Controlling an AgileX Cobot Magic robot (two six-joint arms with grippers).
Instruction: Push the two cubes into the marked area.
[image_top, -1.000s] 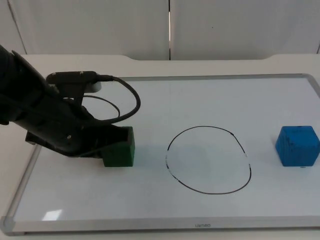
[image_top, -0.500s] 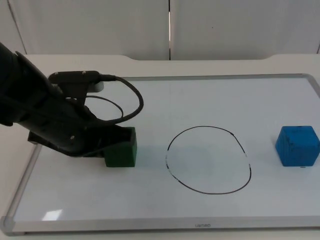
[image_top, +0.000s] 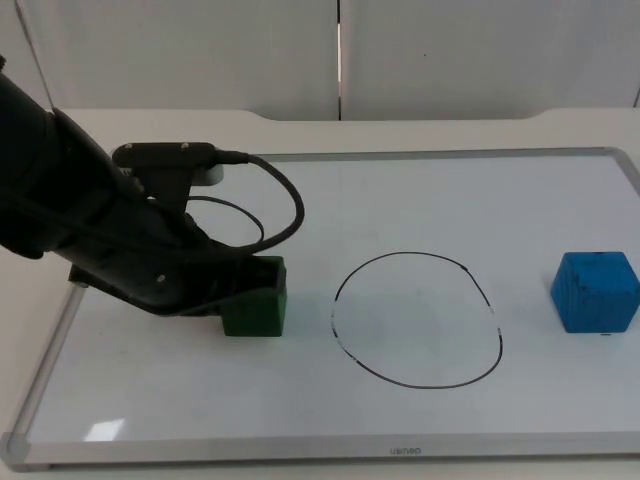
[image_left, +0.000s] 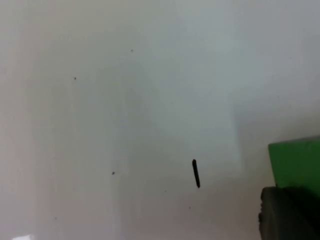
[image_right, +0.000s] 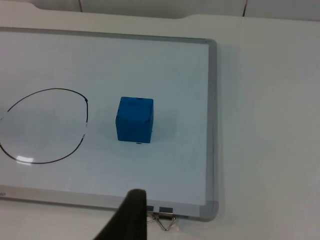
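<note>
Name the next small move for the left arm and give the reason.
Probably carry on pushing the green cube sideways toward the drawn circle. The left gripper sits against the cube's far side from the circle, and the cube lies outside the line, with bare whiteboard between them. The blue cube waits outside on the other side.

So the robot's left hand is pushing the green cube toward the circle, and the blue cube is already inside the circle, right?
Not quite. The left hand is pushing the green cube toward the circle, but the blue cube sits outside it, off to its side, as the top view shows.
</note>
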